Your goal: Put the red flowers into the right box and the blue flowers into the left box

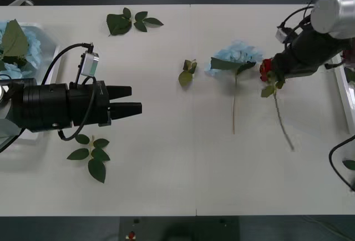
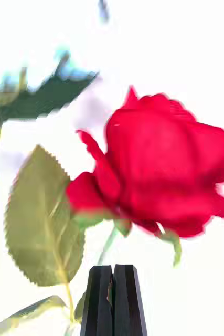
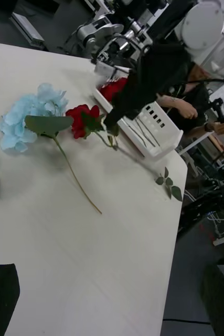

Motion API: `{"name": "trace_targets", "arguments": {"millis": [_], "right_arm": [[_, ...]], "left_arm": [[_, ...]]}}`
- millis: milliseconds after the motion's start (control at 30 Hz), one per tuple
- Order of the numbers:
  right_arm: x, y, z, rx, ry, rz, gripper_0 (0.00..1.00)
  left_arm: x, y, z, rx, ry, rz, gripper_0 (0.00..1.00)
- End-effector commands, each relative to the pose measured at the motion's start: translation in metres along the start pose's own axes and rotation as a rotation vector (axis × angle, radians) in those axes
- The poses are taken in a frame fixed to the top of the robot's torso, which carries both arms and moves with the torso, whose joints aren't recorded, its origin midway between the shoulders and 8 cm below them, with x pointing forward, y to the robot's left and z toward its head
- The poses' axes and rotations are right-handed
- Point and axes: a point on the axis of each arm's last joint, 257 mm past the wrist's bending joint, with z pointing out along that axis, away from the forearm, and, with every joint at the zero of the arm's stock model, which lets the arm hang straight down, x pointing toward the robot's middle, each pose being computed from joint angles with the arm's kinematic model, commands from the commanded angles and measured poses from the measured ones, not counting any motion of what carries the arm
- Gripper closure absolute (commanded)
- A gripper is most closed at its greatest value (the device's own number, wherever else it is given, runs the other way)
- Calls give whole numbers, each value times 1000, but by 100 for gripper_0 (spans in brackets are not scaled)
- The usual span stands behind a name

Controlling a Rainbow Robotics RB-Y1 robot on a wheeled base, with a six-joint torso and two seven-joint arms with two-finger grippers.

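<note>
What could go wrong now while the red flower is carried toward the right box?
1. The right end effector pinches only the thin stem under the red flower, so the bloom may swing or slip out.
2. Its long stem trails on the table near the blue flower and could drag it.
3. The trailing stem could catch on the rim of the right box.

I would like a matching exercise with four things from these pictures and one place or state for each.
Things:
1. red rose
2. blue flower on the table
3. left tool
4. right box

Places or states:
A. open, above bare table
B. at the table's right edge
C. held by the right tool
D. lying free on the table

Pairs: 1-C, 2-D, 3-A, 4-B
</note>
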Motion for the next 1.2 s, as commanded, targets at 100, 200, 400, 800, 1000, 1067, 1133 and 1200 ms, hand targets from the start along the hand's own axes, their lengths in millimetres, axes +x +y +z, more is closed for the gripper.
{"name": "trace_targets", "arguments": {"millis": [100,200,400,800,1000,1067,1133,1200], "right_arm": [[-27,-51,-61,38,-93,-66,100],[-25,-62,-64,38,-102,-53,100],[-21,-86,-48,63,-115,-84,100],[-6,-120,-21,141,-86,-301,3],[1,-121,-29,136,-55,-364,1],[1,-121,-32,140,-51,-376,0],[-1,-122,-49,155,-54,-435,0],[-3,-121,-59,164,-61,-478,0]], "left_arm": [[-35,-14,1,29,-52,22,0],[-34,-14,1,27,-50,23,0],[-38,-16,2,31,-62,17,0],[-39,-16,2,32,-70,8,0],[-36,-16,2,32,-58,18,0],[-36,-16,2,33,-59,17,0],[-37,-15,2,29,-65,15,0],[-37,-15,2,27,-64,15,0]]}}
